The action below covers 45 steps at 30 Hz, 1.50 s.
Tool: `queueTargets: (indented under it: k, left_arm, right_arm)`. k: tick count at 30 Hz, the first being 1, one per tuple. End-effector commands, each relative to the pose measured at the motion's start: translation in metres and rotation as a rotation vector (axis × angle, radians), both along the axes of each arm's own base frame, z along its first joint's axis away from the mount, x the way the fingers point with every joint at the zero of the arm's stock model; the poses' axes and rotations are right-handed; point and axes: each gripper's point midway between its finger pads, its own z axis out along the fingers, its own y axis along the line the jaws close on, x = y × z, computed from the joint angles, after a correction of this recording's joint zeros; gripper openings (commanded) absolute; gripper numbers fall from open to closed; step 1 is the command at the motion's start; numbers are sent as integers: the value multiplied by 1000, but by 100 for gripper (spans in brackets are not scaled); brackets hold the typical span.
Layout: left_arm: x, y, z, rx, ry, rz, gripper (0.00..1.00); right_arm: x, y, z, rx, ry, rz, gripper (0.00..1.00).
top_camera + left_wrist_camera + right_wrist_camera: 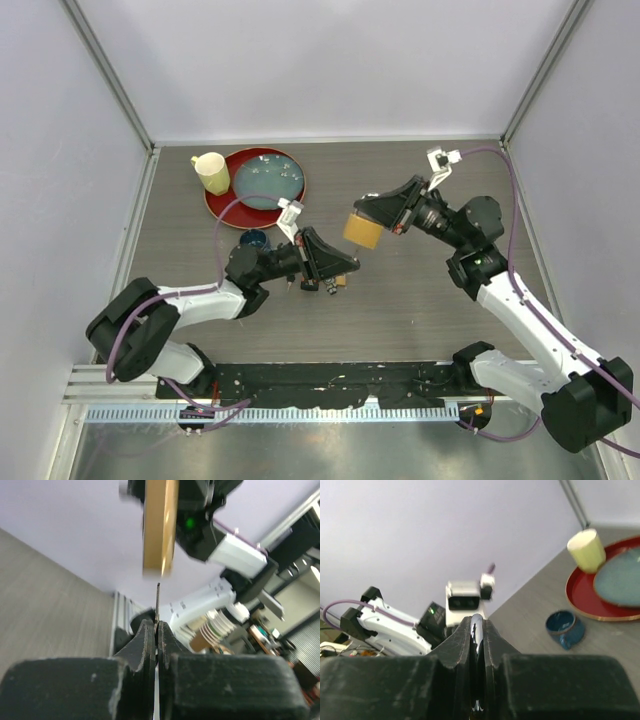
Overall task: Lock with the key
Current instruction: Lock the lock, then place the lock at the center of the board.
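Left wrist: key pinched in left jaws, tip just short of padlock, itself clamped by shackle in right jaws. Key withdrawn; next: part, lower, set both down.

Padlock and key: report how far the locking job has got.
Done: both pieces are grasped. The right gripper is shut on the padlock, by its shackle, and the left gripper is shut on the key. In hand: moving the key away from the padlock after locking, with the key's tip pointing at the brass body and a gap between them. Left: set down the padlock and the key.
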Motion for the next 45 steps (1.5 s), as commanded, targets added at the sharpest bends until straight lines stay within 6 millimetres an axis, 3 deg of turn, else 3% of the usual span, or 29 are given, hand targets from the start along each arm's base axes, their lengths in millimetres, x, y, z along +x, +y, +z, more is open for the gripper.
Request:
queueTargets:
  k: [1, 9, 15, 21, 24, 30, 36, 45]
  left_arm:
    - [-33, 1, -1, -28, -66, -159, 0]
    - [-30, 3, 5, -58, -89, -129, 0]
    - [-30, 7, -1, -43, -97, -94, 0]
    - [-20, 10, -9, 42, -116, -1, 0]
    - [-1, 10, -29, 166, -89, 101, 0]
    - [30, 31, -62, 412, -24, 327, 0]
    - [34, 46, -50, 412, -72, 410, 0]
    - [31, 43, -41, 389, -92, 386, 0]
  right_arm:
    - [-30, -27, 99, 187, -371, -41, 1]
    - [-19, -29, 92, 137, -346, -101, 1]
    - [9, -27, 59, 12, -255, -162, 1]
    - [40, -29, -11, -140, -87, -207, 1]
    - [49, -30, -51, -189, 2, -210, 1]
    - [60, -27, -128, -278, 186, -180, 1]
    - [68, -31, -190, -391, 321, -181, 1]
    - [73, -30, -257, -495, 486, -122, 1]
